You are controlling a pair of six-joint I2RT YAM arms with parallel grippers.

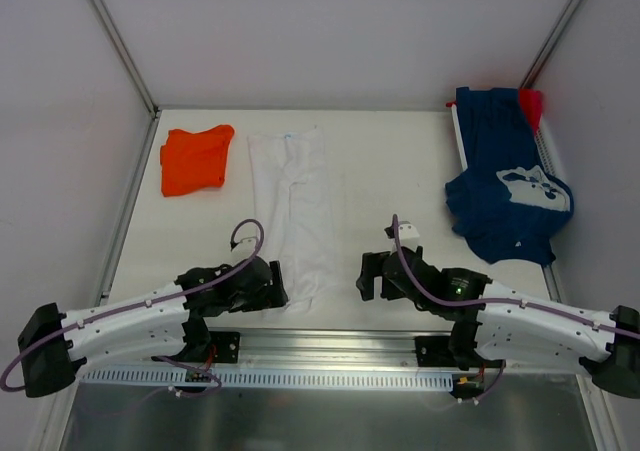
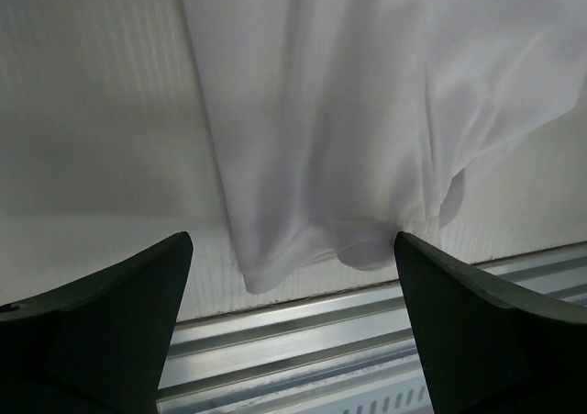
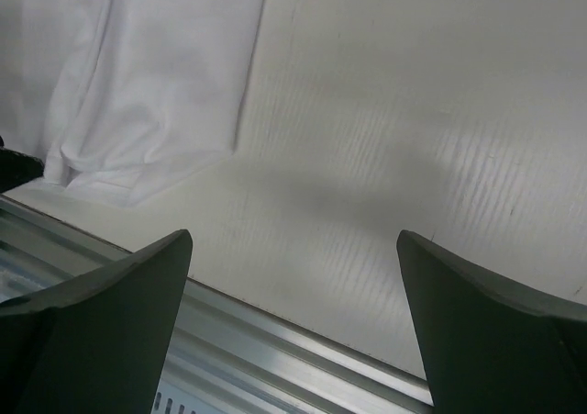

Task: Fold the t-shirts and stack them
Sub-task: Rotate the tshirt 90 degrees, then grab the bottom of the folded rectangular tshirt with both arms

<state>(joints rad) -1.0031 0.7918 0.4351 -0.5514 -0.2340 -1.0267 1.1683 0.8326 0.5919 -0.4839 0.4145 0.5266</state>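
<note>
A white t-shirt [image 1: 295, 206] lies folded into a long strip down the middle-left of the table; its near end [image 2: 303, 258] [image 3: 138, 157] shows in both wrist views. An orange t-shirt [image 1: 196, 158] lies folded at the back left. A navy t-shirt with white print [image 1: 505, 186] is heaped at the right, with a bit of red cloth [image 1: 531, 103] behind it. My left gripper [image 1: 277, 293] [image 2: 293, 322] is open over the white shirt's near end, holding nothing. My right gripper [image 1: 366, 276] [image 3: 293, 327] is open over bare table to the shirt's right.
A white rack or bin [image 1: 462, 136] at the back right holds the navy shirt. A metal rail [image 1: 330, 346] runs along the table's near edge [image 2: 348, 322]. White walls close in the sides and back.
</note>
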